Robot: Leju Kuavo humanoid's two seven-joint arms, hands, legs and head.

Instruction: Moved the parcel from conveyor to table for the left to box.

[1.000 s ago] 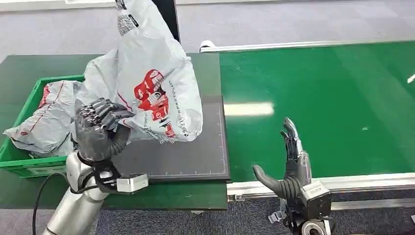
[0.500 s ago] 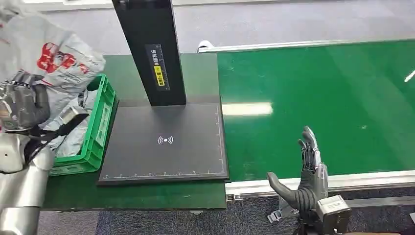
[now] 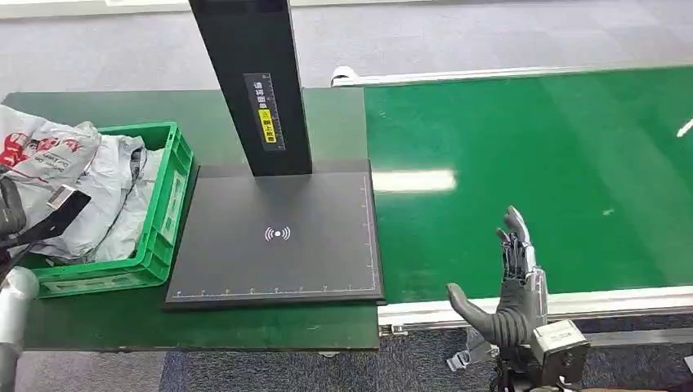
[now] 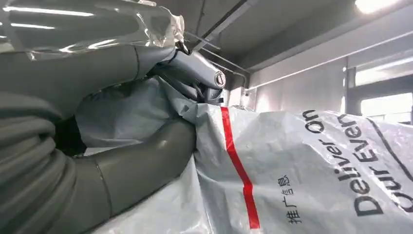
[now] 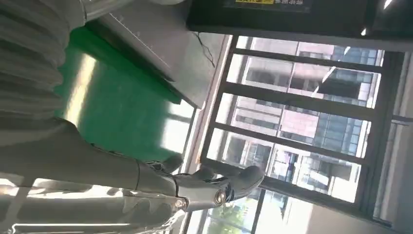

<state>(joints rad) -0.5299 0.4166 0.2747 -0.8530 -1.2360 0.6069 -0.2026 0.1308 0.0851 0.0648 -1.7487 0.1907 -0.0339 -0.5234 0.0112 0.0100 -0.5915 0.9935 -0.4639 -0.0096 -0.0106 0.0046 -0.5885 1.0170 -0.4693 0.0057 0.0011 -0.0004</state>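
The grey parcel [image 3: 41, 147], a plastic mail bag with a red logo, lies on other grey bags in the green crate [image 3: 167, 204] at the table's left end. My left hand [image 3: 8, 211] is at the picture's left edge, over the crate. Close up, in the left wrist view, the left hand [image 4: 122, 161] pinches a fold of the parcel [image 4: 302, 165] between thumb and fingers. My right hand [image 3: 513, 269] is upright at the conveyor's near edge, fingers straight and apart, holding nothing. The right wrist view shows this right hand [image 5: 146, 180] with its fingers extended.
A black scanner pad [image 3: 278, 237] with a tall black post [image 3: 253, 82] lies on the dark green table [image 3: 245, 327] between the crate and the green conveyor belt [image 3: 556, 147]. The belt's metal rail [image 3: 621, 302] runs along the front.
My left hand has carried the parcel from above the scanner pad leftward and down onto the bags in the crate. The right hand has shifted slightly right.
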